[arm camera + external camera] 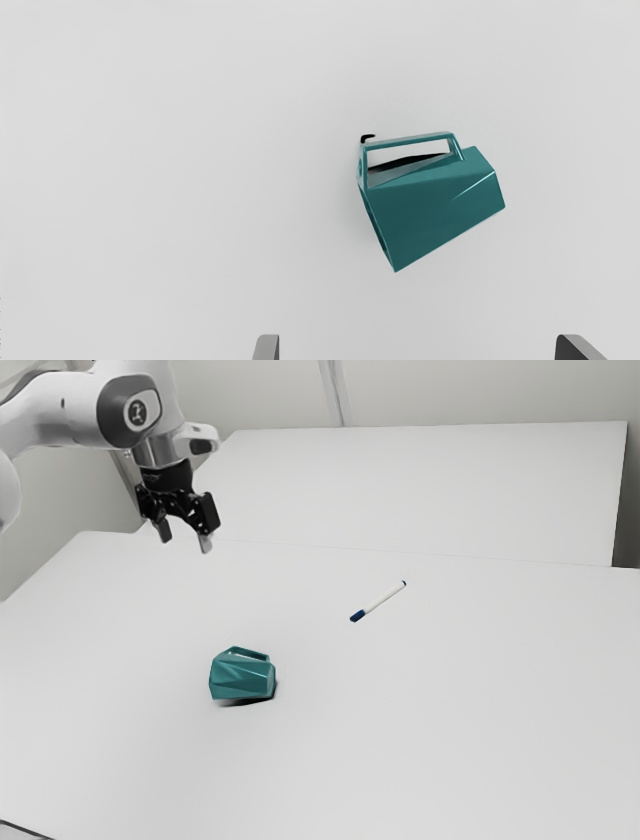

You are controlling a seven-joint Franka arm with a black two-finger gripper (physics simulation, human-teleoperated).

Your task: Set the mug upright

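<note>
High over the tabletop (450, 740), the gripper (186, 543) hangs wide open, gripping nothing! Teal mug (242, 675) down on its side, pen (380, 600) nearer the tabletop's far edge.

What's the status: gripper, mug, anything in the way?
Gripper open, empty, raised clear of the mug. Mug lying on its side, not upright. Pen lies apart from it, likely no obstacle.
</note>
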